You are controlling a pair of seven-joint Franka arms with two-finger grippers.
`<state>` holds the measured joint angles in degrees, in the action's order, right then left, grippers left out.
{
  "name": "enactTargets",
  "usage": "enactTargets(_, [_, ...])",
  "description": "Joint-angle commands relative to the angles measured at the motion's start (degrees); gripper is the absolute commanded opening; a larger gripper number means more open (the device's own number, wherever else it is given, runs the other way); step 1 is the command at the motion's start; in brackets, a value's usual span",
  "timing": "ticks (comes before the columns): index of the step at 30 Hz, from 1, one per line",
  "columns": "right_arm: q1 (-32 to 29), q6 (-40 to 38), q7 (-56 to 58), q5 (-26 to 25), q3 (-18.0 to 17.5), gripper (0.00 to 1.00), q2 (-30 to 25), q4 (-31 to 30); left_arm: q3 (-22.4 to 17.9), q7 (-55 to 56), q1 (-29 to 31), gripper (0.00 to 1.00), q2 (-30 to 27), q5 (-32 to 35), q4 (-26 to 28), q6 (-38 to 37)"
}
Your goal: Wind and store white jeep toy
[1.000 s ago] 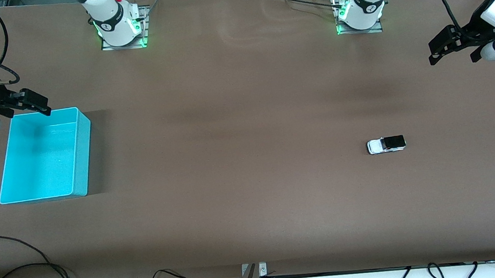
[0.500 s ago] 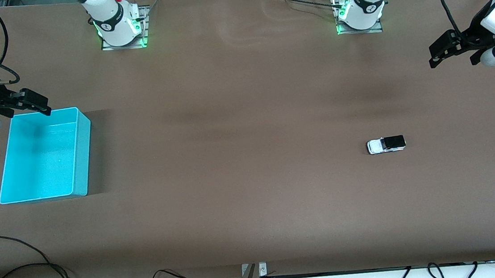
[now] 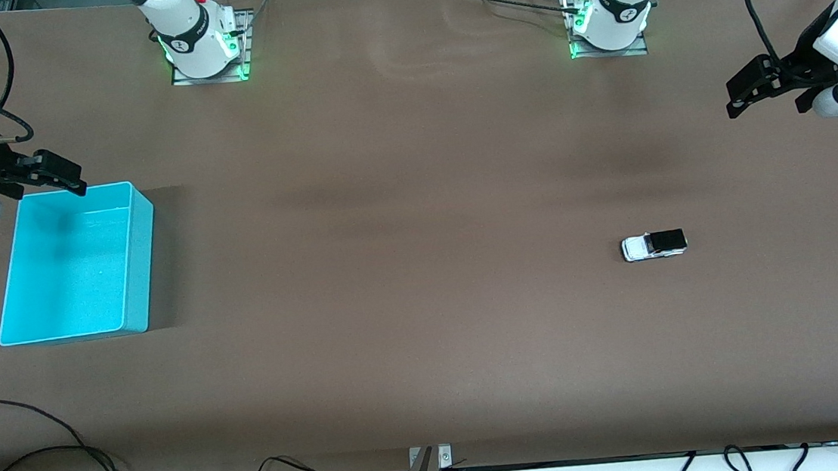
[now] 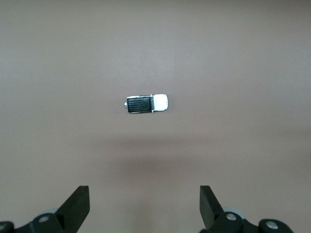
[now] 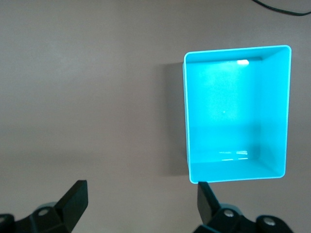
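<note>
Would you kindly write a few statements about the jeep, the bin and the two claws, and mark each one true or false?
1. The jeep lies in the bin. False: it stands on the table, toward the left arm's end.
2. The bin holds nothing. True.
3. The left claw grips the jeep. False: it is open and up in the air, clear of the jeep.
4. The right claw is open above the bin's rim. True.
5. The jeep lies on its side. False: it stands on its wheels, black roof up.
</note>
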<state>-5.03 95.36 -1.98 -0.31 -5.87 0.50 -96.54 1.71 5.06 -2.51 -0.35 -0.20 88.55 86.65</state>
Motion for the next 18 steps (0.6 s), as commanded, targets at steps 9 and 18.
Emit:
enactTargets(9, [0.1,-1.1,0.7,0.0,0.1,1.0,0.5,1.3,0.0,-1.5,0.1,1.0,0.9,-0.6,-2.2,-1.4])
enactTargets(18, [0.1,-1.1,0.7,0.0,0.1,1.0,0.5,1.3,0.0,-1.5,0.0,1.0,0.8,-0.5,-2.2,-1.3])
